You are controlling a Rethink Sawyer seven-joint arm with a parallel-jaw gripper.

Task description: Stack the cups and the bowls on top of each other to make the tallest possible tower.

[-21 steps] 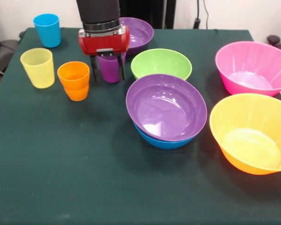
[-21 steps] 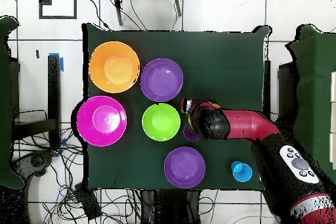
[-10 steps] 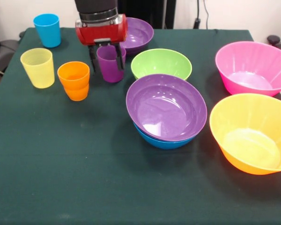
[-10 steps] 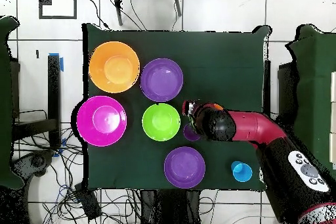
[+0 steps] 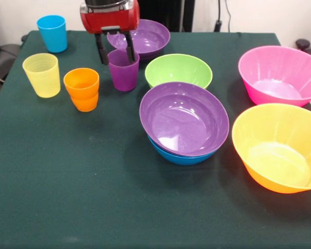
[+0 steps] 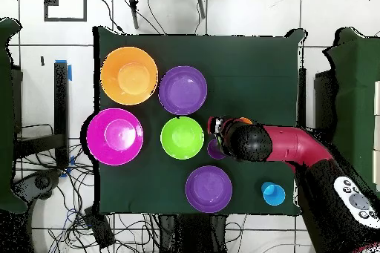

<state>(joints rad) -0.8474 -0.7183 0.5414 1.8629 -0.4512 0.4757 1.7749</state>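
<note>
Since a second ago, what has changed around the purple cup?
The claw has risen straight up off the purple cup; its fingers, which straddled the cup low down, now reach only the rim, spread apart. The cup stayed on the table. The other cups and the bowls have not moved.

Readable text: none in either view.
Cups and bowls: plain coloured plastic, no print or label visible.
Tabletop [image 5: 93, 197]: plain dark green cloth, no markings.
Arm housing: red and black, no legible brand or number; the small round marks on it in the overhead view are too small to read.
Floor around the table: blue tape pieces and a dark square outline in the overhead view, with no writing legible.
</note>
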